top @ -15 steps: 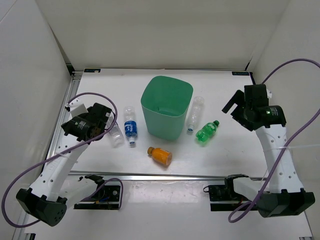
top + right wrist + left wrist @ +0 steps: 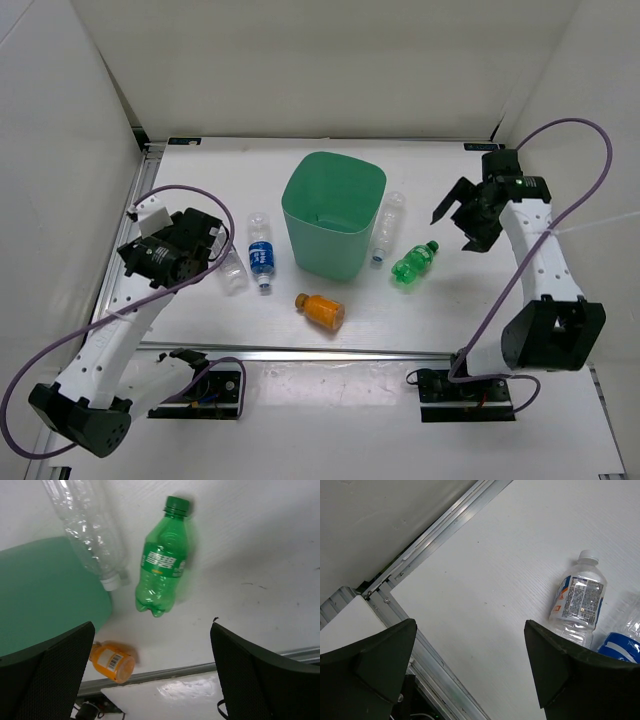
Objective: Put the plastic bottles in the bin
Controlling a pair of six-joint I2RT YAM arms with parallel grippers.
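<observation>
Five bottles are lying on their sides on the table [image 2: 450, 300], and none looks to be in the bin so far.

Far left, the left gripper [image 2: 470, 630] hangs with its fingers spread wide and nothing between them. Just to its right sit a clear bottle [image 2: 232, 272] and a blue-label bottle [image 2: 261, 256], lying very close side by side. That's the first worry: a finger coming down into that narrow gap could shove the neighbour away or pinch both at once.

The mint-green bin [image 2: 325, 255] stands in the middle. The orange bottle [image 2: 321, 310] lies just in front of it, apart from everything else. On the bin's right side a second clear bottle [image 2: 388, 230] lies right up against the wall, or close to it. Going for that one risks bumping the bin and sliding it.

Next comes the green bottle [image 2: 160, 570], lying free. The right gripper [image 2: 152, 630] hovers above it, also wide open and empty. Being round, this bottle could roll away if the fingers close off-centre. And if any bottle gets let go short of the rim, it likely bounces off and ends up back on the table.
</observation>
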